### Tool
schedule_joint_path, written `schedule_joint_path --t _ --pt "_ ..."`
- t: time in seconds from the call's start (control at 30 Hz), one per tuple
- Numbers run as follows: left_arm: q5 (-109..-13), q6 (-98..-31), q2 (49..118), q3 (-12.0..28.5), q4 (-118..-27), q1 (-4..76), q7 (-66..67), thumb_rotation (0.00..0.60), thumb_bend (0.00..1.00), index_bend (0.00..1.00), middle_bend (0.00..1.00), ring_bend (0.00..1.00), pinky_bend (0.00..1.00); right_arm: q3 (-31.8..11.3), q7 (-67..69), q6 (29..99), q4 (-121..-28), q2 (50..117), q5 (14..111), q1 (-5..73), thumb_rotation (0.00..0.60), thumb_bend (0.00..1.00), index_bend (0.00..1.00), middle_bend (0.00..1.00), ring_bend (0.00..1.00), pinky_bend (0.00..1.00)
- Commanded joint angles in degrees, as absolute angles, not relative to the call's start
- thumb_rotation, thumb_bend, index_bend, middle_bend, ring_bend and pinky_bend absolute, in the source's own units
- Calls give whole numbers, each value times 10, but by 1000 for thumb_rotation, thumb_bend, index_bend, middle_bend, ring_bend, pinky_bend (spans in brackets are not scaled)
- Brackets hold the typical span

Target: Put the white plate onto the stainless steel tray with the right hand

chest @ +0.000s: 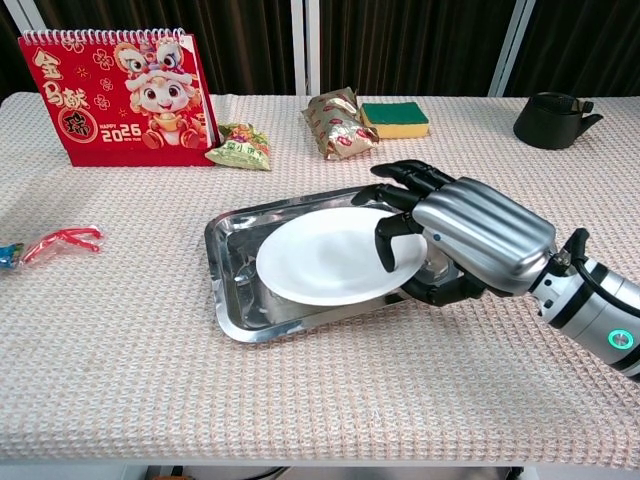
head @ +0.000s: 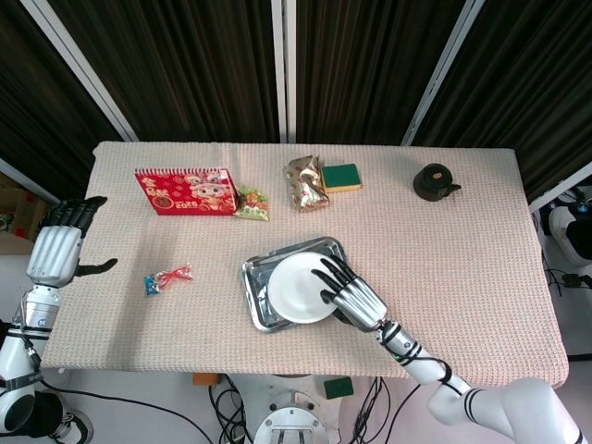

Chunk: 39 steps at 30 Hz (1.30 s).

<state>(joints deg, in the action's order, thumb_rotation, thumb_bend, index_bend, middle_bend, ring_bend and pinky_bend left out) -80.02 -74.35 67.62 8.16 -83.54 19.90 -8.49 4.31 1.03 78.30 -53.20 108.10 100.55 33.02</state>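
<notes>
Round white plate [chest: 335,262] lies in rectangular stainless steel tray [chest: 228,300], right hand [chest: 470,240] gripping its 3 o'clock rim.
Left hand [head: 57,248] open, empty, table's 9 o'clock edge. Red desk calendar [chest: 122,97] reads "2026".
</notes>
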Motion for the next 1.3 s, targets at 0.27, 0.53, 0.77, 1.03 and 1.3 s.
schedule_joint_path --t 0.27,0.53,0.77,1.03,1.3 --pt "-801 -743 676 81 -834 198 -88 600 44 100 105 105 161 43 -22 736 -570 1062 992 334 600 345 439 70 0 0" --pt "-801 -745 675 81 -834 196 -89 600 44 100 105 105 161 35 -24 726 -587 1063 989 338 600 328 233 35 0 0" --pt "-802 -745 674 81 -835 196 -91 600 44 100 105 105 161 28 -17 696 -645 1037 966 339 600 224 0 0 0 0" --pt "-804 -746 671 82 -840 196 -91 600 44 100 105 105 161 32 -22 676 -738 974 964 342 600 134 0 0 0 0" --pt "-805 -757 669 83 -850 191 -85 600 44 100 105 105 161 41 -63 693 -831 890 953 316 600 61 0 0 0 0"
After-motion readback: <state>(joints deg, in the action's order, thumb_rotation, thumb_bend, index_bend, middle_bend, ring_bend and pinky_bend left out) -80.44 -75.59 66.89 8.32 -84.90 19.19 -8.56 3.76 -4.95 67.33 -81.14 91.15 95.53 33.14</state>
